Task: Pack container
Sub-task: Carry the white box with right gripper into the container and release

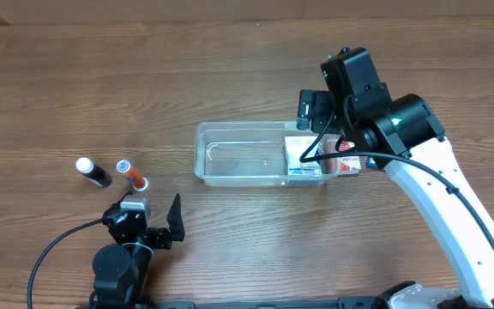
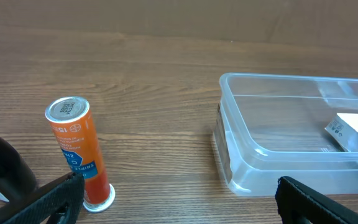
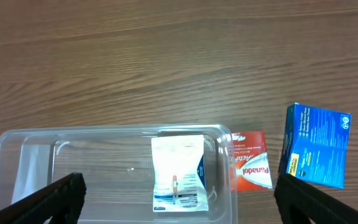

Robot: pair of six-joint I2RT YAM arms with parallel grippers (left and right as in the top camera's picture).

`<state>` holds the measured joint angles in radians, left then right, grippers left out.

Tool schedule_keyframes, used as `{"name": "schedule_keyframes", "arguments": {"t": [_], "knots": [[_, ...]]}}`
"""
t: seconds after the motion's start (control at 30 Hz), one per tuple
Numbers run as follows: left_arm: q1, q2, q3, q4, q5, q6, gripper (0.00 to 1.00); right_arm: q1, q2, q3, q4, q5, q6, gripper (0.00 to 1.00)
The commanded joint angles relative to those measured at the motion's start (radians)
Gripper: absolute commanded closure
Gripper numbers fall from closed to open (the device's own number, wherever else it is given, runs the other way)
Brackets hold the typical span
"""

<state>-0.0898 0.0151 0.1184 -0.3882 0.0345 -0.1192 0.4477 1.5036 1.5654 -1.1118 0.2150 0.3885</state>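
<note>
The clear plastic container (image 1: 230,156) lies mid-table with a white sachet-printed box (image 1: 303,159) in its right end. My right gripper (image 1: 326,129) hovers above that right end, open and empty; in the right wrist view its fingers (image 3: 179,202) straddle the container (image 3: 73,149) and the white box (image 3: 178,173). A red Panadol box (image 3: 248,160) lies flat just outside the container's right wall, and a blue box (image 3: 316,146) lies beyond it. My left gripper (image 1: 153,225) is open and empty near the front edge; its wrist view shows it (image 2: 179,202) facing the container (image 2: 272,162).
An orange tube (image 1: 130,174) stands upside down on its white cap, and a dark bottle with a white cap (image 1: 93,172) lies left of it. Both are in front of the left gripper; the tube also shows in the left wrist view (image 2: 76,149).
</note>
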Motion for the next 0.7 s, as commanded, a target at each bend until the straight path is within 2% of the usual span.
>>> {"name": "schedule_keyframes", "arguments": {"t": [0.0,0.17,0.4,0.43,0.47,0.6,0.67], "knots": [[0.004,-0.010,-0.005,0.005,0.008,0.015,0.00,0.002,-0.010,0.014,-0.002,0.006,0.001,0.00],[0.004,-0.010,-0.005,0.005,0.008,0.015,0.00,0.002,-0.009,0.011,-0.008,-0.082,0.001,0.00],[0.004,-0.010,-0.005,0.005,0.008,0.015,0.00,-0.005,0.019,0.006,-0.064,-0.050,0.010,0.00],[0.004,-0.010,-0.005,0.005,0.008,0.015,0.00,-0.046,0.037,0.006,-0.098,0.033,0.074,0.00],[0.004,-0.010,-0.005,0.005,0.008,0.015,0.00,-0.109,0.051,0.006,-0.106,0.033,0.079,0.00],[0.004,-0.010,-0.005,0.005,0.008,0.015,0.00,-0.436,0.116,0.006,-0.071,-0.178,-0.089,0.00],[0.004,-0.010,-0.005,0.005,0.008,0.015,0.00,-0.548,0.158,0.006,-0.070,-0.196,-0.124,0.00]]}}
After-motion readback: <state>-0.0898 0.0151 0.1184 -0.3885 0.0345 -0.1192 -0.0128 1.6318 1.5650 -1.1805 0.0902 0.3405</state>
